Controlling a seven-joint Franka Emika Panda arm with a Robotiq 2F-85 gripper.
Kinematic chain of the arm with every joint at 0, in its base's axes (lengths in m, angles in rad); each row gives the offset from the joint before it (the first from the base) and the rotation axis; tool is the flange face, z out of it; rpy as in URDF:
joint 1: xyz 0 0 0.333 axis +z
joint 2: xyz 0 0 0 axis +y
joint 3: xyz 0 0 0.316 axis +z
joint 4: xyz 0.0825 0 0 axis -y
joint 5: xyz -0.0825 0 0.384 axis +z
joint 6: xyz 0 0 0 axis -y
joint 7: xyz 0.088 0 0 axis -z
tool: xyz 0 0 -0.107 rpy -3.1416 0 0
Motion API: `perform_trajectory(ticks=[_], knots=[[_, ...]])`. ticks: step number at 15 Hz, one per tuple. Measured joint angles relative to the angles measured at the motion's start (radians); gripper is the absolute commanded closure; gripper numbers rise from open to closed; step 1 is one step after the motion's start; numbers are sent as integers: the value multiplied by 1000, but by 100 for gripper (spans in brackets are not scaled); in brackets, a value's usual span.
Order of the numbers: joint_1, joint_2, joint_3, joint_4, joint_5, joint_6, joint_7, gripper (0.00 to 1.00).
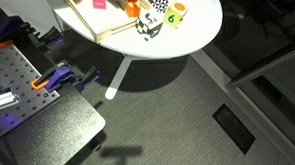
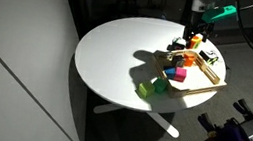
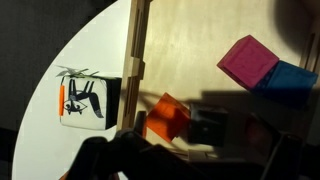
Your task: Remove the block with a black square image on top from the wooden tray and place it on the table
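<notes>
No word or number can be read; the block bears only a black drawing.

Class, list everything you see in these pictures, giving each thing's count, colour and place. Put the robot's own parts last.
table: one, white, round
wooden tray: one, pale wood, on the table near its edge
magenta block: one, in the tray
blue block: one, in the tray, beside the magenta one
orange block: one, in the tray by its rim
black-marked blocks: two, pale, on the table just outside the tray
yellow-green cube: one, on the table, off the tray
workbench: one, dark, perforated, beside the table
pincer: one, dark, over the tray; jaws unclear
</notes>
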Motion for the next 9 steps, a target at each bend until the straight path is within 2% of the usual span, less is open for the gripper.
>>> perform_trajectory(ticks=[9], knots=[[7, -52, 0, -61, -8, 19, 25, 0]])
